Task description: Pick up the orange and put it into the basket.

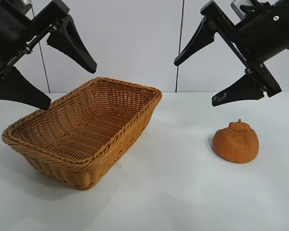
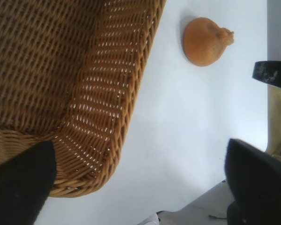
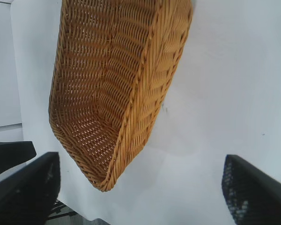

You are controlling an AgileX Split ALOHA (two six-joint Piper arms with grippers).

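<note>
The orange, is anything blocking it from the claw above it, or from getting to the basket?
Nothing visible. The right gripper hangs open above the orange with only air between, and bare table separates the orange from the basket.

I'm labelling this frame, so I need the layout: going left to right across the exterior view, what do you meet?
Left gripper, open and raised → basket on the table → right gripper, open and raised → orange, on the table apart from the basket.
</note>
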